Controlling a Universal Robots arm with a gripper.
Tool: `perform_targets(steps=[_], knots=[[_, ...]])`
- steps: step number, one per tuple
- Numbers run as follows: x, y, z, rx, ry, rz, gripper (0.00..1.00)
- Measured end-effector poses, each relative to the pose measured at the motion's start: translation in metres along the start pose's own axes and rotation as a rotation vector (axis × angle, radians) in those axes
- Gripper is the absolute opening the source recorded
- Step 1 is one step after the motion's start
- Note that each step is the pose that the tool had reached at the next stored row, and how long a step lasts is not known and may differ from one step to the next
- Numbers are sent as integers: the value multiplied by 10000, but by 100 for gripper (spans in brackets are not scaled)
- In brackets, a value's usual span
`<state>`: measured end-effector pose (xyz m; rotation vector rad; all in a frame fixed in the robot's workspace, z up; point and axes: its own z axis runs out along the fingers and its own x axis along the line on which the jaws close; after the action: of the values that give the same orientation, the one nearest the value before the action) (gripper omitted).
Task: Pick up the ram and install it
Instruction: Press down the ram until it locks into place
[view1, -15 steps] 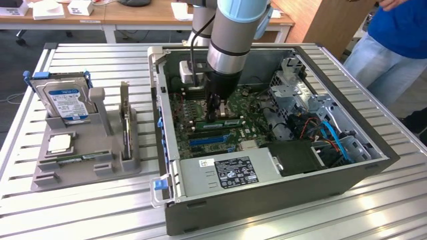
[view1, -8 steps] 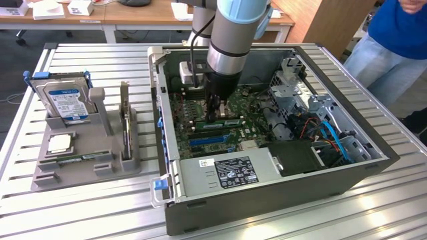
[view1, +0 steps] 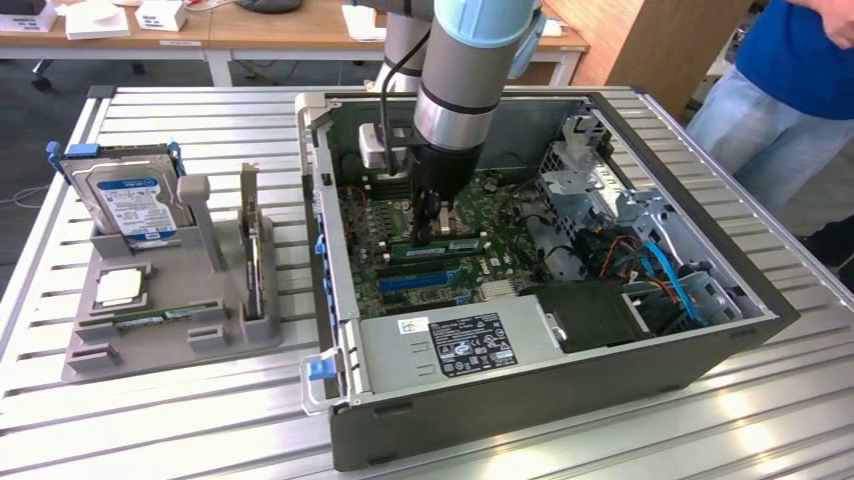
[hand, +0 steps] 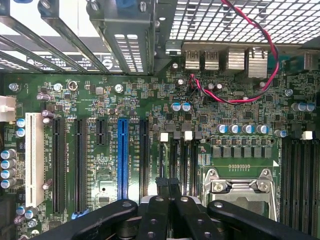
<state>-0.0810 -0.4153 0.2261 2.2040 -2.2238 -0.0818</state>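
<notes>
Exterior view gives us the closed gripper (view1: 430, 238) low inside the computer case (view1: 747, 330), with one ram (view1: 461, 245) lying just beside it on the motherboard (view1: 400, 225). Another ram (view1: 154, 318) sits in the grey holder (view1: 134, 350) at that view's left. We judge the ram light, stiff and fragile, best pinched along its long edges. Wrist view adds the blue slot (hand: 122, 155) and the empty processor socket (hand: 240, 187).
</notes>
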Motion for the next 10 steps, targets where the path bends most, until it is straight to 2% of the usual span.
perform_targets(steps=[10], knots=[[1, -1, 18, 0, 1, 1, 10]])
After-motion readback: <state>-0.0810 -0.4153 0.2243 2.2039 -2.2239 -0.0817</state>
